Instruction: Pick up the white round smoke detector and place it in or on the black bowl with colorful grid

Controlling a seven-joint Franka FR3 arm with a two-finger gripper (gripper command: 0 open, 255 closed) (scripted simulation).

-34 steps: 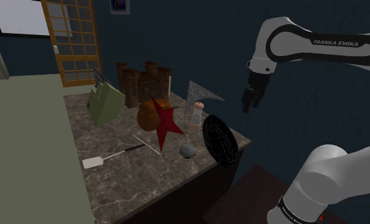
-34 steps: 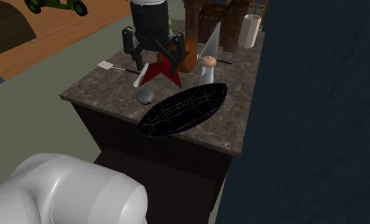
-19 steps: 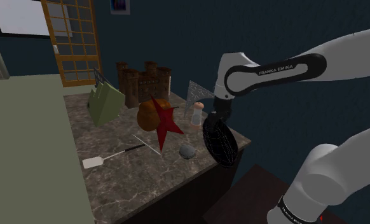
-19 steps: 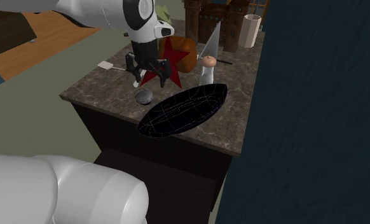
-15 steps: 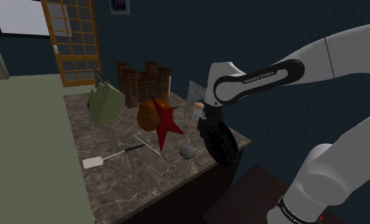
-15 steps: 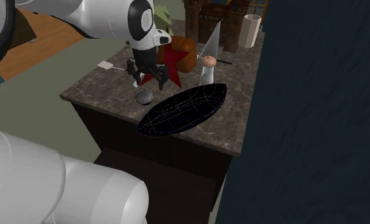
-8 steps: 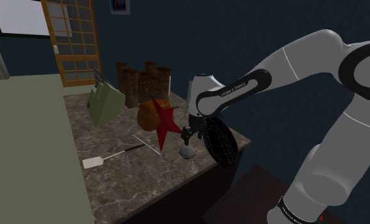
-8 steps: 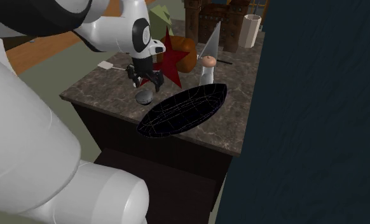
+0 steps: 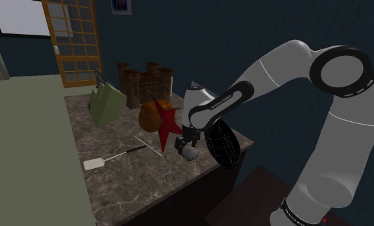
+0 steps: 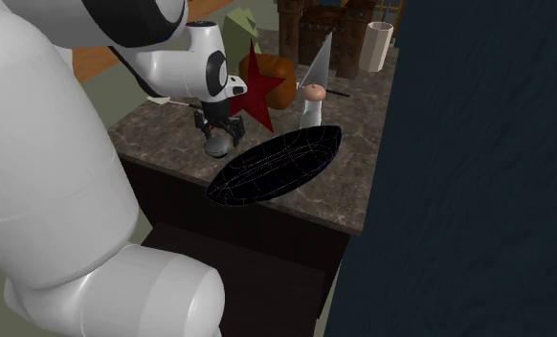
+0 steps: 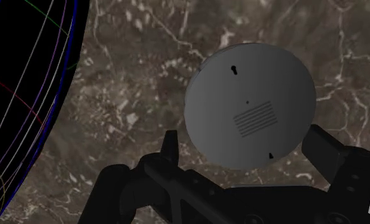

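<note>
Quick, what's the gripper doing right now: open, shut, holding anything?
Gripper: open, its fingers standing either side of the grey round smoke detector, holding nothing.

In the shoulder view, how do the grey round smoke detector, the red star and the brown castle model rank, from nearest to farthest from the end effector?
1. Grey round smoke detector, right at the end effector.
2. Red star, standing just beyond it.
3. Brown castle model, at the back of the marble counter.
</note>
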